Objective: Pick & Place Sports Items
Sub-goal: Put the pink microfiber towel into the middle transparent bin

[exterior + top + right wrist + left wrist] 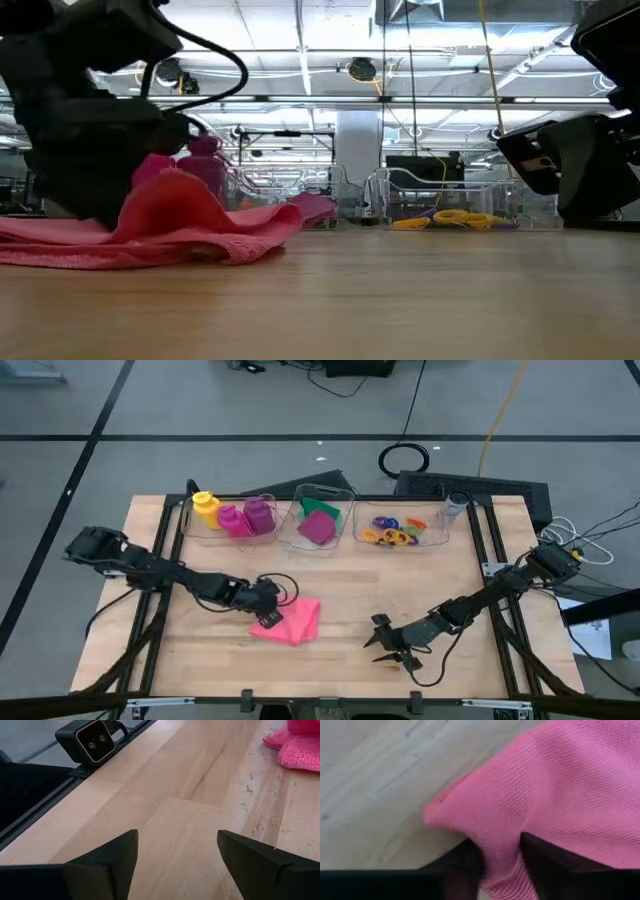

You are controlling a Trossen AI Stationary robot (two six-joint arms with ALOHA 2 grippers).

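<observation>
Pale wooden table (330, 585) on a grey floor, three clear bins (318, 520) lined along the far edge. Pink cloth (290, 620) lay crumpled on the bare wood near the middle, well short of the bins. Left gripper (268, 600) sat at the cloth's far-left edge, fingers (465, 865) narrowed onto a raised fold, pile bunched between them in the left wrist view. Looked like a pinch just closing, not yet a firm hold. Right gripper (385, 643) waited low over bare wood toward the front right, jaws spread, nothing between them.

Judged the step in hand as securing the cloth before a lift. Best done by closing fully on a thick fold rather than a single thin edge, then rising straight up so the trailing fabric cleared the wood. Likely target the middle bin, already holding green and magenta cloths (318, 520). Worth carrying high enough that the hanging corner cleared the bin wall.
</observation>
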